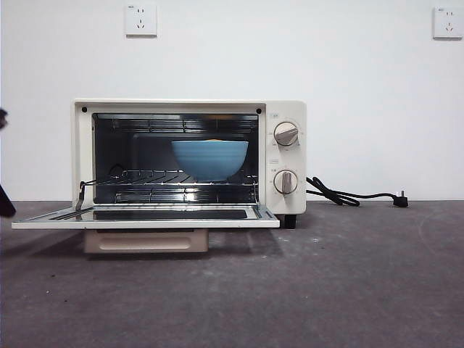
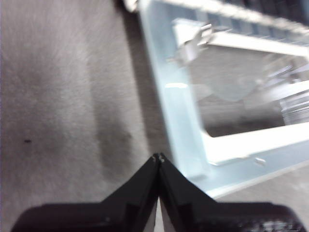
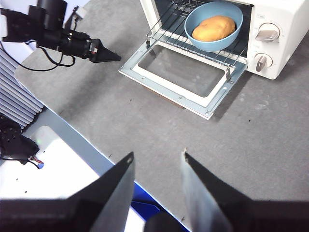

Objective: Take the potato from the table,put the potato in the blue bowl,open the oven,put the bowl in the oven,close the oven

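One step appears to remain, the closing of the oven. Item: potato, orange-tan, lying inside the blue bowl; in the front view only a sliver of it shows above the bowl's rim. Item: the blue bowl, seated on the wire rack inside the oven cavity, toward the knob side. Item: oven door, dropped flat and level over the table, its long axis running across the oven's front, its beige handle hanging below the free edge. Item: my left gripper, jaws pressed together tip to tip, grasping nothing, hovering just beside the door's outer corner on the side away from the knobs; the door lies ahead of and beside its tips, not touching as far as I can tell. Item: my right gripper, jaws spread apart, empty, high and well back from the oven. Judgement: left arm is the nearer, so lifting the door's free edge falls to it.
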`<move>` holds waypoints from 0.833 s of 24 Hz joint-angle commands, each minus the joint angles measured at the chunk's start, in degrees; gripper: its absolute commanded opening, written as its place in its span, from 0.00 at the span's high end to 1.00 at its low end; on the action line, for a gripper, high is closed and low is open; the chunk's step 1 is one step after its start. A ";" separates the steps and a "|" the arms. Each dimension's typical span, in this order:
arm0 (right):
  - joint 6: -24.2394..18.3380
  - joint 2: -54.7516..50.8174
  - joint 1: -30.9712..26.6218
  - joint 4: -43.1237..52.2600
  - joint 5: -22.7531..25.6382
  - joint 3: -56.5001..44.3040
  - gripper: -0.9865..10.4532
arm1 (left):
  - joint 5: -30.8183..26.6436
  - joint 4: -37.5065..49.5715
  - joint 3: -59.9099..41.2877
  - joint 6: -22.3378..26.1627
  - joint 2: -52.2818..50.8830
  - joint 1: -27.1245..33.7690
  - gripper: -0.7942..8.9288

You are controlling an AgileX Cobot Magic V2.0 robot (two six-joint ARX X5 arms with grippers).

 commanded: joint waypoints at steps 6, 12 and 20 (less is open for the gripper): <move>0.81 0.37 0.15 -0.04 -0.02 -0.04 0.78 | 2.10 4.90 -0.52 0.48 6.73 0.07 0.93; 0.81 0.57 0.15 0.02 0.13 -0.04 0.78 | 5.44 6.88 -0.52 0.02 8.74 -0.70 0.93; 0.79 0.83 0.13 0.02 0.17 -0.04 0.78 | 10.91 6.84 -0.52 0.02 8.83 -1.01 0.93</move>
